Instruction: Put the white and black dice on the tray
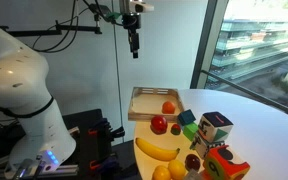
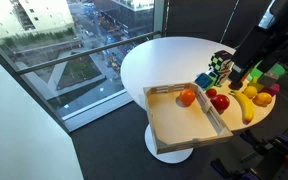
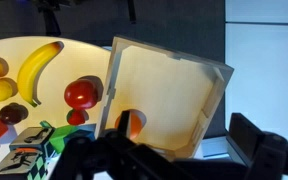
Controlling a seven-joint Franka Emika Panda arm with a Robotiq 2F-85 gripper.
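The round white surface (image 2: pixel 154 60) carries the shallow rectangular tray with a pale beige rim (image 2: pixel 154 122). In the wrist view the robot's dark hand (image 3: pixel 169 160) hangs above the tray, its fingers (image 3: pixel 267 148) spread apart and gripping nothing. The white and black dice (image 1: pixel 215 127) stands on the surface outside the tray, just beside small green and blue blocks (image 1: pixel 189 127). A small orange fruit (image 2: pixel 187 97) lies inside the tray.

**No legible text in any view**

No word, brand, number or sign can be read in these views. The white and black dice (image 1: pixel 215 127), standing on the desk (image 1: pixel 269 120) near its edge, shows dark markings on its pale faces. They are too small and blurred to read as figures.
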